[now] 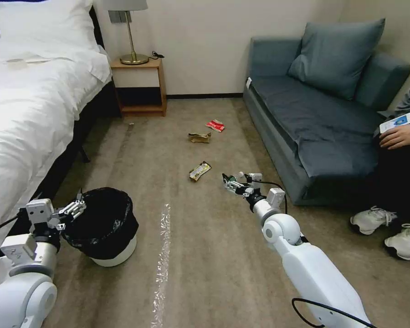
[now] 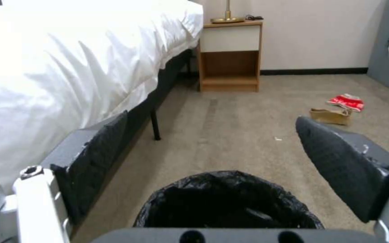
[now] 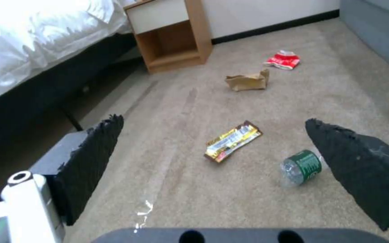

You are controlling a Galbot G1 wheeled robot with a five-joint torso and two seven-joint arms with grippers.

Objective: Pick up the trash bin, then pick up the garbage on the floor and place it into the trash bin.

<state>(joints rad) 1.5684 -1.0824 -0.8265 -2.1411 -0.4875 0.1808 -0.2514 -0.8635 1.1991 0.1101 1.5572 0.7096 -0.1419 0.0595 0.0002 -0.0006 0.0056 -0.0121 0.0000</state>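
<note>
The trash bin (image 1: pixel 105 228), white with a black bag over its rim, stands on the carpet by the bed. My left gripper (image 1: pixel 75 208) hangs open at the bin's left rim, and the bin's mouth (image 2: pixel 228 199) lies just below its spread fingers (image 2: pixel 100 148). My right gripper (image 1: pixel 230 182) reaches forward low over the floor, open (image 3: pixel 212 119), holding nothing. Garbage lies ahead of it. A yellow-black wrapper (image 3: pixel 233 141) and a small clear bottle with a green label (image 3: pixel 302 167) are close. A crumpled brown paper (image 1: pixel 199 137) and a red-and-white packet (image 1: pixel 215 125) lie farther off.
A bed with white sheets (image 1: pixel 27 105) runs along the left. A wooden nightstand (image 1: pixel 141 86) with a lamp stands at the back wall. A grey sofa (image 1: pixel 314 114) is on the right, where a person sits with shoes (image 1: pixel 387 228) on the carpet. A shiny tape strip (image 1: pixel 161 255) crosses the floor.
</note>
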